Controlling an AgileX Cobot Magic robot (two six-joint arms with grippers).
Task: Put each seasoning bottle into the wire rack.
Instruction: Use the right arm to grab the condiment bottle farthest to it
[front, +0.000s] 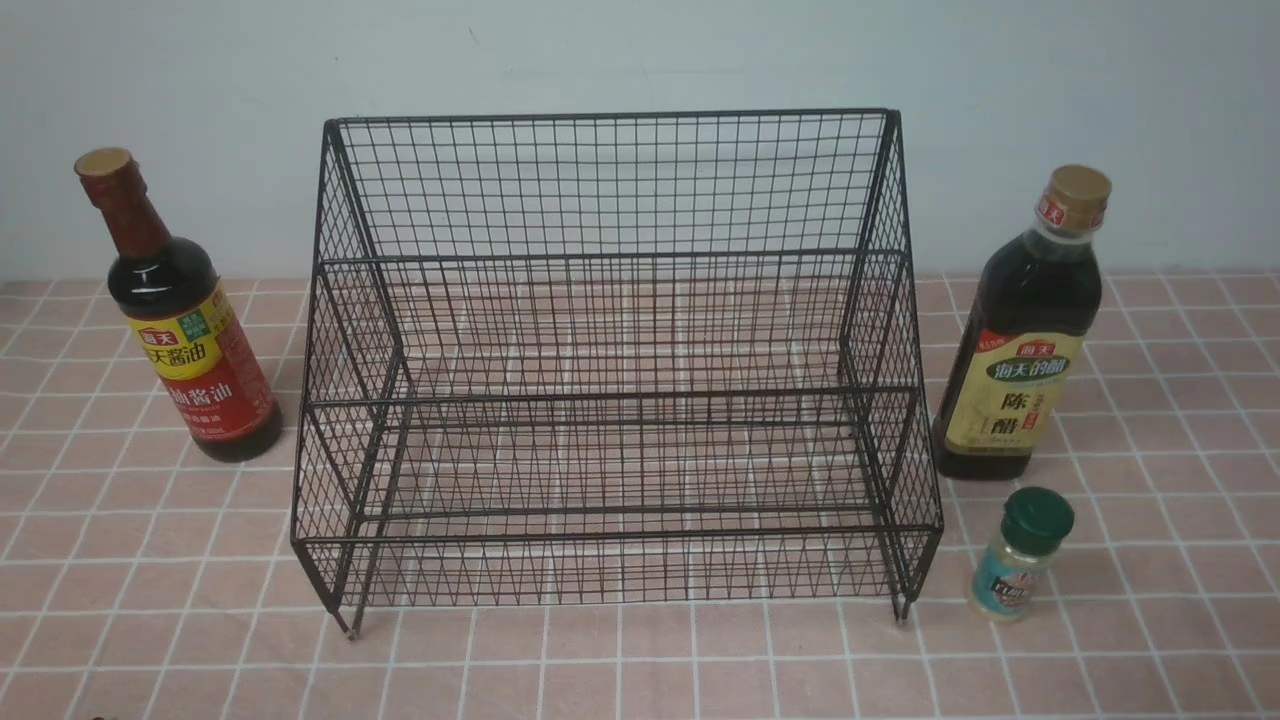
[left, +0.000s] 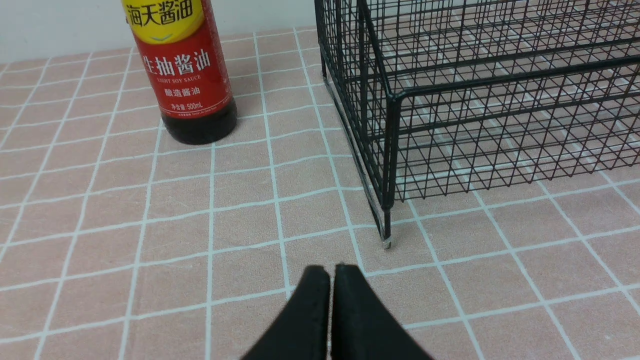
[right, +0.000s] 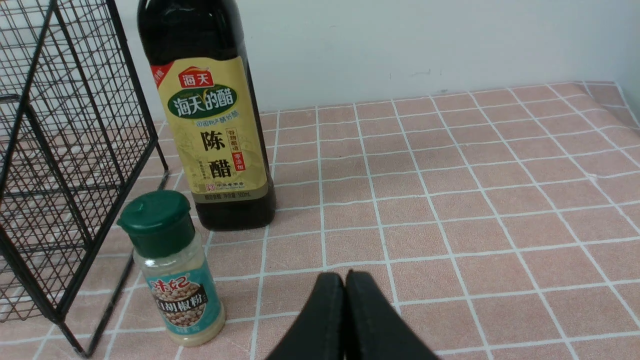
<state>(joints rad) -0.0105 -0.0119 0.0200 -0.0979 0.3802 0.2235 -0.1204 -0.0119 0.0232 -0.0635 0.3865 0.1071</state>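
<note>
Place: I see a mock kitchen counter.
Surface: pink tile-print cloth (front: 640, 660) under the wire rack (front: 615, 380).
Backdrop: bare pale wall (front: 640, 50) behind the rack.
Props: seasoning bottles (front: 190, 340) flanking the rack.

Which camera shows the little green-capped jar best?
The right wrist view: the small clear shaker jar with green cap is near, whole, label legible. Front view shows it small; left wrist view, not at all.
</note>
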